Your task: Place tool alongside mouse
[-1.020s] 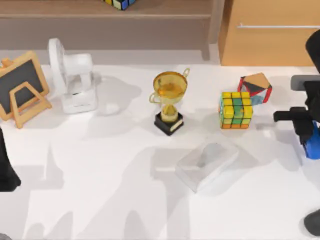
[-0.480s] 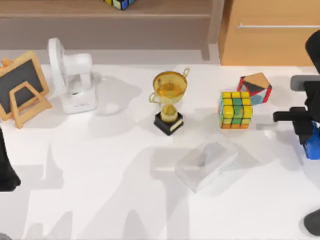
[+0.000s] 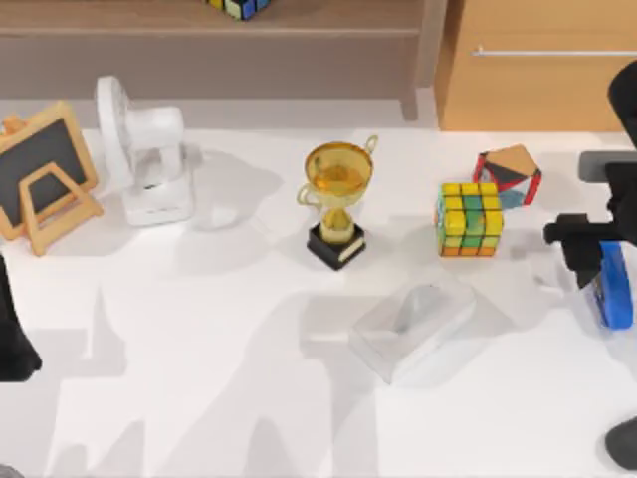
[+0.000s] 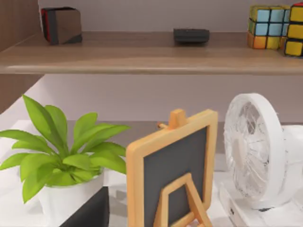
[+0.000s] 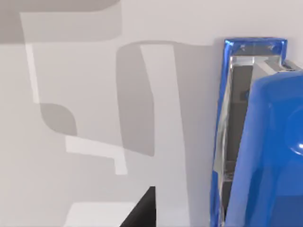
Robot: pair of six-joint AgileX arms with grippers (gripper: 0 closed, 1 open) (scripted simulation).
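The blue tool [image 3: 611,291] lies lengthwise near the table's right edge, just right of and below my right gripper [image 3: 585,259], which overlaps its upper end. In the right wrist view the tool [image 5: 251,142] looms close, blue with a shiny metal channel along its inside, above the white table. The mouse [image 3: 624,444] is a dark grey rounded shape at the bottom right corner, cut off by the picture's edge and well below the tool. My left arm [image 3: 12,339] stays parked at the table's left edge.
A clear plastic box [image 3: 413,326] lies mid-table. Behind it stand a gold trophy [image 3: 338,204], a puzzle cube [image 3: 470,219] and a tilted cube [image 3: 510,174]. At the back left are a white fan [image 3: 147,151] and a small chalkboard easel [image 3: 42,174]. A potted plant [image 4: 61,156] is beside the easel.
My right gripper has shifted slightly left, and more of the blue tool's length now shows below and right of it. The left arm has not moved.
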